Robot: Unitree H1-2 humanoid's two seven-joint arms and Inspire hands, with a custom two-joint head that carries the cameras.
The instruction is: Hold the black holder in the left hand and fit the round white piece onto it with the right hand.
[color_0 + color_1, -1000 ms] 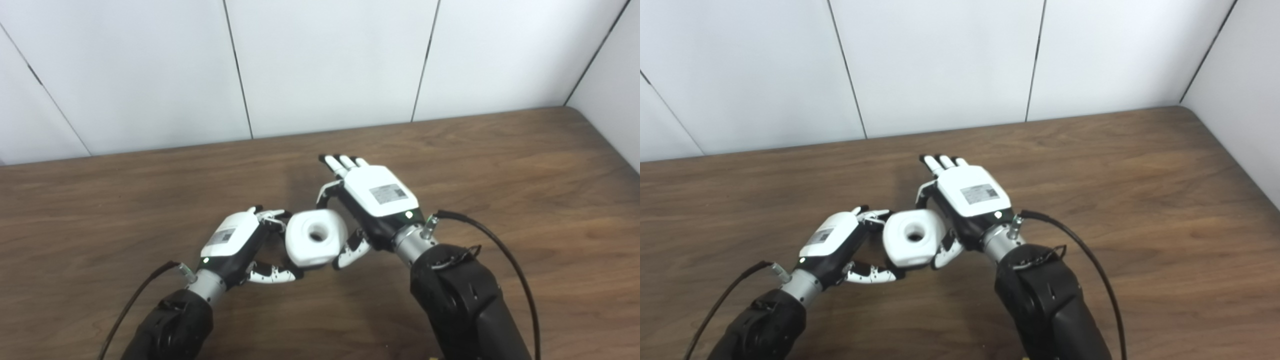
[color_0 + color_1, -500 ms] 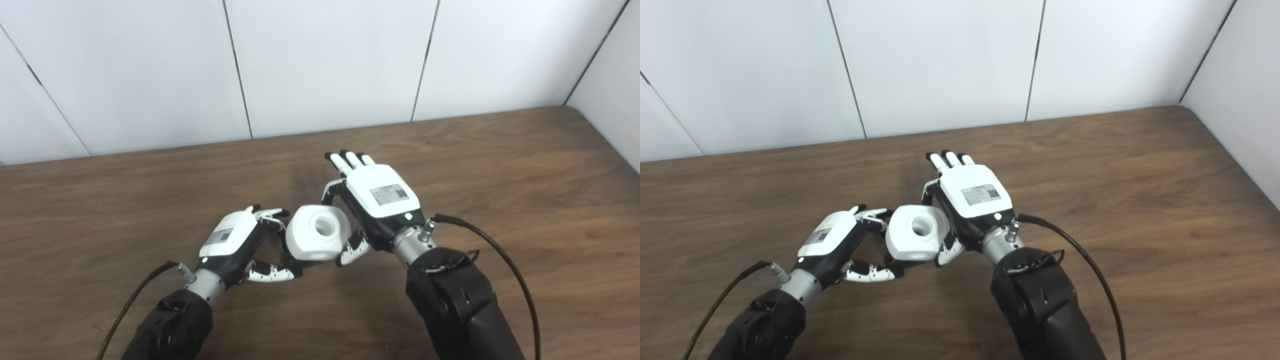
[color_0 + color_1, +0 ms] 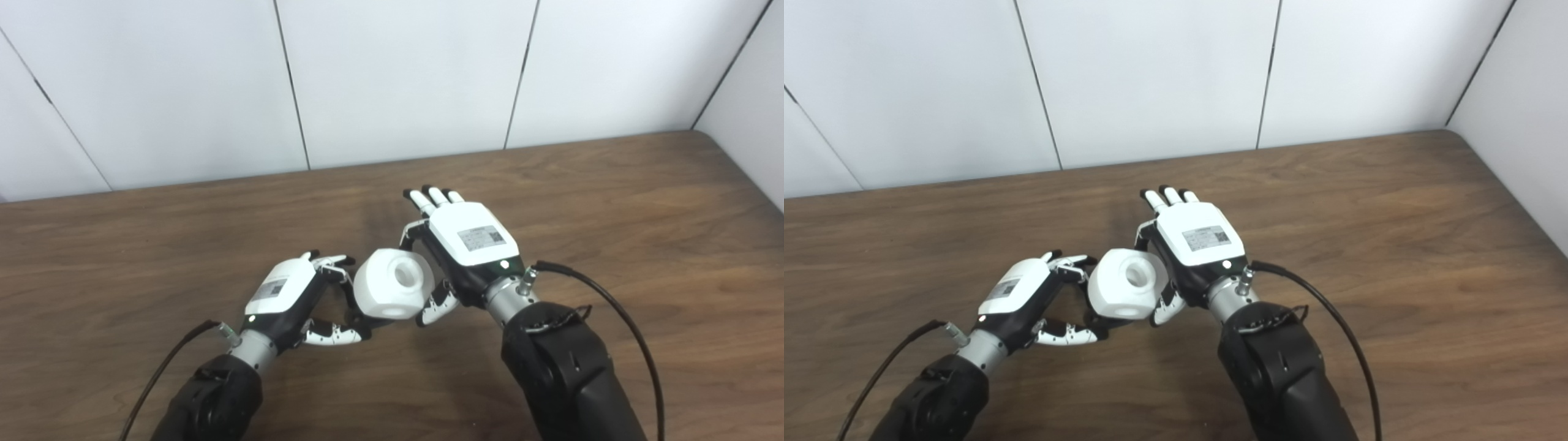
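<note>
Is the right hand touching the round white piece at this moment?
Touching. In the left eye view the right hand has its thumb and a finger pressed against the round white piece, with no gap visible.

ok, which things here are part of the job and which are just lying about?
Job:
- round white plastic piece with a centre hole
- right robot hand, holding it
- left robot hand, fingers curled against it
- black holder: barely visible

Just there:
- brown wooden table
- black cable
</note>
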